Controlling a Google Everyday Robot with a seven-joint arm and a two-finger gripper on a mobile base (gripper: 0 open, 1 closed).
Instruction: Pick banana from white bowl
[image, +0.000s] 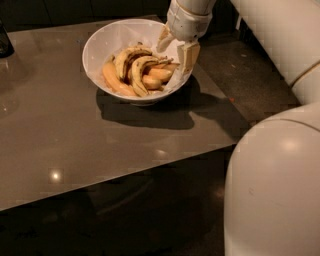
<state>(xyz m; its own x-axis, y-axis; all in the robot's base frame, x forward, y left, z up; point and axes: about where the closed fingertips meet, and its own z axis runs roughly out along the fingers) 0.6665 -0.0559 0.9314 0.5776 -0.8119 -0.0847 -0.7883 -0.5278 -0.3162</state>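
Banana (136, 75): was found laid among other bananas (115, 80) in white bowl (102, 42) on table (75, 145). Gripper (174, 56): was held at bowl's right rim, 2 fingers spread, nothing grasped.

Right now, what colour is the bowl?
The bowl is plain white, camera view; the gripper hangs over its right rim, fingers open.
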